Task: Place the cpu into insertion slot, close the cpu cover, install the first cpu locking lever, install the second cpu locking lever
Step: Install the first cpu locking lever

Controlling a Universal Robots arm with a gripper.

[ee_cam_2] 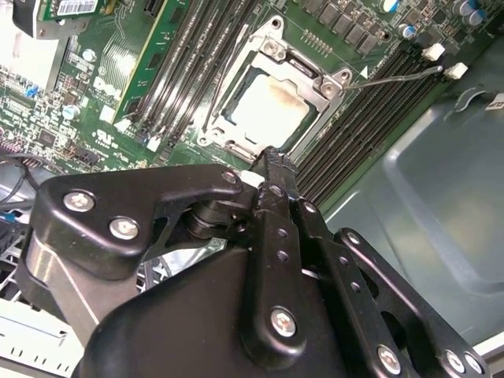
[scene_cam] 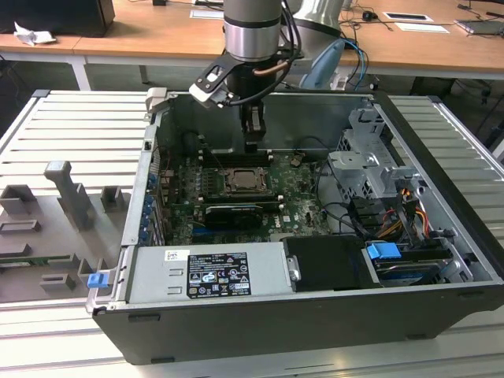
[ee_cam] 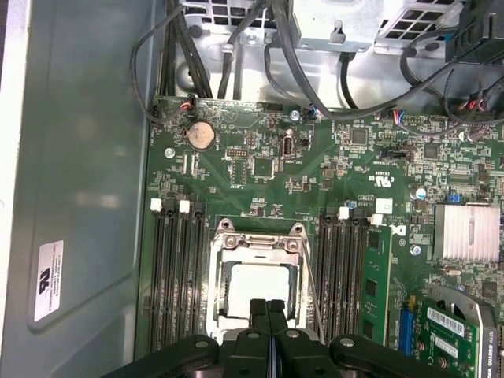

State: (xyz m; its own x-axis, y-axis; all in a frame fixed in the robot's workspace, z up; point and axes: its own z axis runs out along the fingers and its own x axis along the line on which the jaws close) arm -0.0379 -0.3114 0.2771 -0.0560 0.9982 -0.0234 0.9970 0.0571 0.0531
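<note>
Your claw (ee_cam: 268, 309) is closed, its fingertips pressed together with nothing between them. It hangs over one edge of the insertion slot (scene_cam: 246, 183), which lies mid-motherboard (ee_cam: 315, 173) between the two banks of memory slots (ee_cam: 177, 276).

The cpu (ee_cam_2: 270, 106) sits in that slot, pale face up. The cpu cover (ee_cam: 256, 246) looks to be down around it, its window framing the chip.

One wire locking lever (ee_cam_2: 394, 76) juts out over the memory slots toward the case wall and appears unlatched, so I judge the lever work to be the step in hand.

Use the closed tips as a single pusher. Meet the lever near its free end, then press it down and sideways under its hook. Keep clear of the chip's face and the memory slot clips. Go slowly, because the wire looks springy and could slip off the tips.
</note>
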